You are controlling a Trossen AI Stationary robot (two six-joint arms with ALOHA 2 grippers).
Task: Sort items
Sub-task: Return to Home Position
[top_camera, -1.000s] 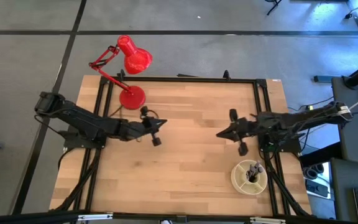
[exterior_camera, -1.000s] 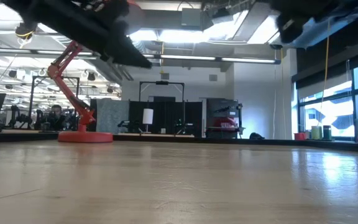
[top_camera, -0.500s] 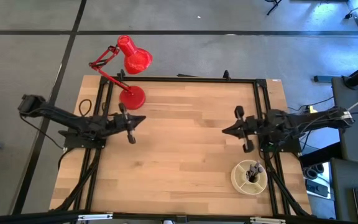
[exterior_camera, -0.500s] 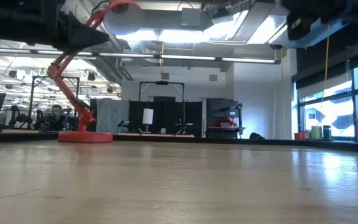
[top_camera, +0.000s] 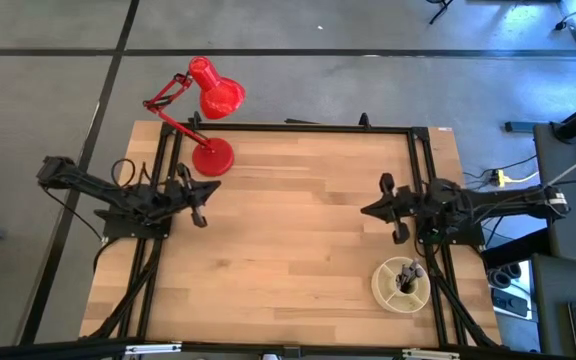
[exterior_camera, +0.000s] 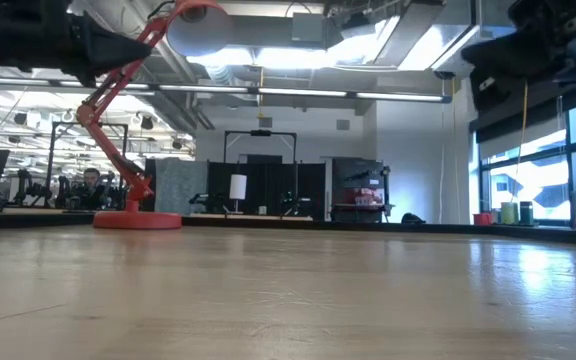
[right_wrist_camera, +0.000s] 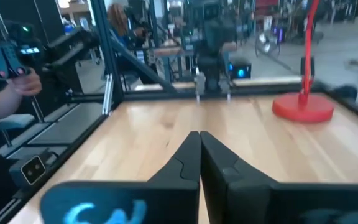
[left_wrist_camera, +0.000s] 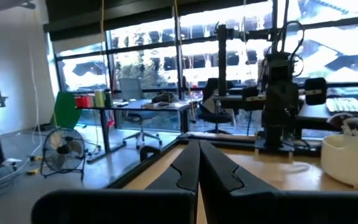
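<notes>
The items, several thin dark brushes (top_camera: 405, 276), rest in a round cream dish (top_camera: 401, 284) near the table's front right corner. The dish's rim also shows in the left wrist view (left_wrist_camera: 352, 160). My left gripper (top_camera: 214, 187) hangs shut and empty over the table's left side, beside the red lamp's base. Over the right side, my right gripper (top_camera: 364, 210) is also shut and empty, just beyond the dish. The wrist views show the fingers closed together on both the left (left_wrist_camera: 199, 163) and the right (right_wrist_camera: 199, 155).
A red desk lamp (top_camera: 211, 110) stands on its round base (top_camera: 213, 157) at the far left corner. A black frame (top_camera: 298, 128) borders the table. A person's hand (right_wrist_camera: 5, 81) shows beyond the table's edge. Bare wood (top_camera: 288, 230) lies between the arms.
My left gripper has drawn back from mid-table toward the table's left edge, staying shut. My right gripper has pulled back a little toward the right edge and sunk lower, also shut. The dish and brushes have not moved.
</notes>
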